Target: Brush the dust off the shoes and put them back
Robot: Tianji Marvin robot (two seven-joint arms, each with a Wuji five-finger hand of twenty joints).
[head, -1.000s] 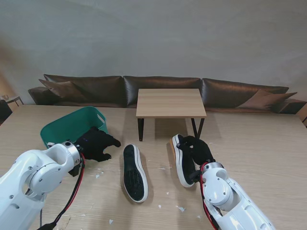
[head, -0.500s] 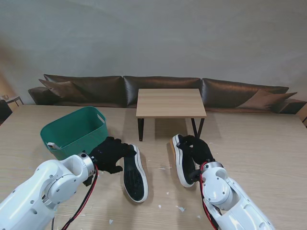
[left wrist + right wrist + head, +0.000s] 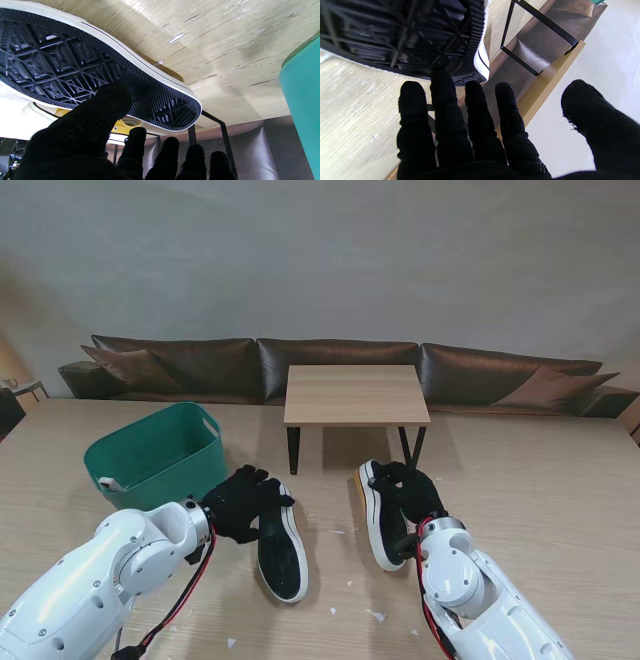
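- A light wooden worktop (image 3: 520,470) is seen, strewn with white scraps (image 3: 377,616).
- A green bin (image 3: 150,452) sits at ten o'clock; its contents cannot be told.
- The left shoe (image 3: 280,540), sole up, is touched by the left robot hand (image 3: 243,502), fingers spread.
- The right shoe (image 3: 380,515), on edge, is clasped by the right robot hand (image 3: 412,492).

My arms: glossy white rounded shells, fat cylindrical joint housings with grey seams. Left arm (image 3: 110,565) carries red and black cables looping beside the wrist joint; right arm (image 3: 470,590) shows a red cable at its wrist. Left robot hand (image 3: 243,502) and right robot hand (image 3: 415,492): five fingers each, covered in black knit gloves with nubbed fingertips (image 3: 410,91).
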